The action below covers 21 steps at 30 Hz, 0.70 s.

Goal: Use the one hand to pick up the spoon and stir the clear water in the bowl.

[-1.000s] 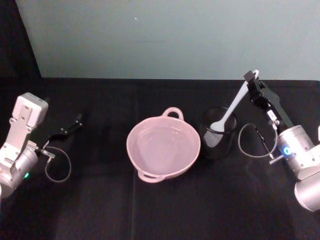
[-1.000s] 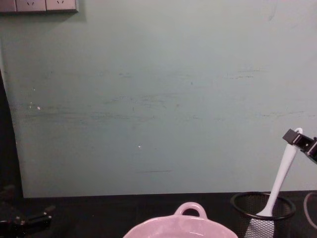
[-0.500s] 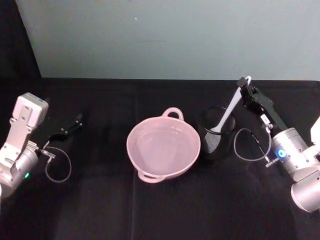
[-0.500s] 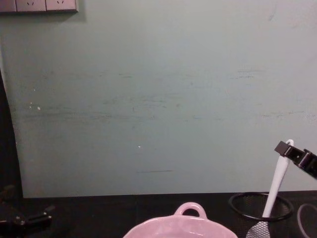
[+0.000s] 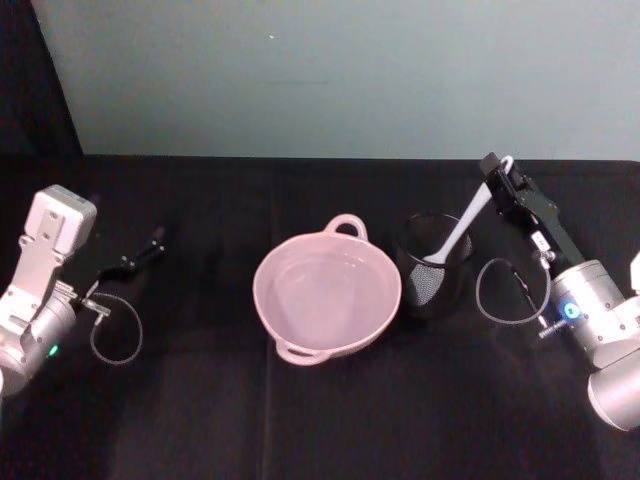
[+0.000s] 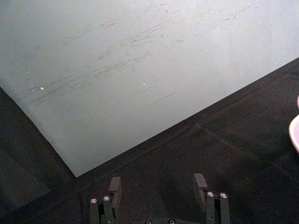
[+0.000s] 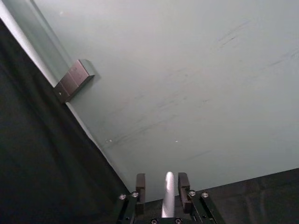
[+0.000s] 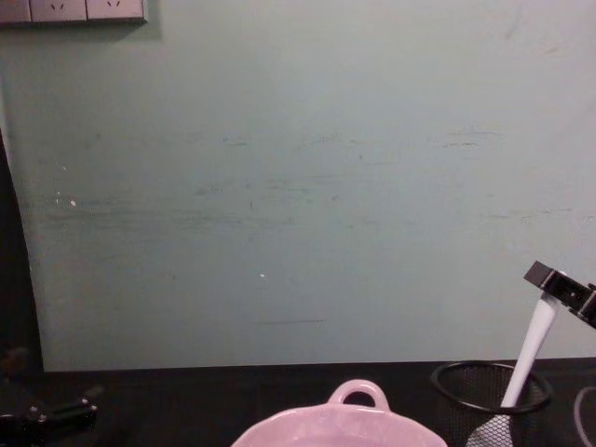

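The white spoon [image 5: 468, 222] leans in the black wire-mesh cup [image 5: 435, 280], paddle head down inside it. My right gripper [image 5: 497, 172] is opening around the top of its handle, above and right of the cup. In the right wrist view the handle [image 7: 167, 196] sits loosely between the two fingers [image 7: 140, 183]. From the chest view the spoon [image 8: 531, 346] rises out of the cup [image 8: 491, 399] to the gripper [image 8: 557, 284]. The pale pink bowl [image 5: 280, 262] holding clear water stands left of the cup at table centre. My left gripper [image 5: 142, 252] rests open at the far left.
Black cloth covers the table [image 5: 330, 420], with a pale green wall [image 5: 340, 70] behind it. Grey cable loops hang by each wrist, one beside the cup [image 5: 500, 290]. Wall sockets [image 8: 74, 9] sit high on the left. The bowl's rim [image 6: 294, 133] edges the left wrist view.
The right gripper has lowered with the spoon, swinging its handle top left and then slightly back right. The paddle head stays in the mesh cup. The left arm has not moved.
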Each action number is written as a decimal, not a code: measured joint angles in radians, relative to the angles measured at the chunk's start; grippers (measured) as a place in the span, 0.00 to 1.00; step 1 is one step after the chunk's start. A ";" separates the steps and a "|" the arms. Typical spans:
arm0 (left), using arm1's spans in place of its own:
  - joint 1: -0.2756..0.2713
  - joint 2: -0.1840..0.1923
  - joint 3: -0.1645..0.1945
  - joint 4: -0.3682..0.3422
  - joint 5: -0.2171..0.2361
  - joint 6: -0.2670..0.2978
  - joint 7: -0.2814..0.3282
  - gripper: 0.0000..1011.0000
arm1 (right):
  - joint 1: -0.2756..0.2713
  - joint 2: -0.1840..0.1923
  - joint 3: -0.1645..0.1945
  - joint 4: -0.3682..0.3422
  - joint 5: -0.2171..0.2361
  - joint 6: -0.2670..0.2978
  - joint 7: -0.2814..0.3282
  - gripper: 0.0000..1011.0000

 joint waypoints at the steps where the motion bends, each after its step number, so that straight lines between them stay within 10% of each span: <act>1: 0.000 0.000 0.000 0.000 0.000 0.000 0.000 1.00 | -0.002 0.001 0.002 -0.002 0.000 0.000 -0.002 0.44; 12: 0.000 0.000 0.000 0.000 0.000 0.000 0.000 1.00 | -0.047 0.008 0.023 -0.064 0.004 0.014 -0.036 0.78; 21: 0.000 0.000 0.000 0.000 0.000 0.000 0.000 1.00 | -0.207 0.042 0.041 -0.285 0.023 0.056 -0.113 0.99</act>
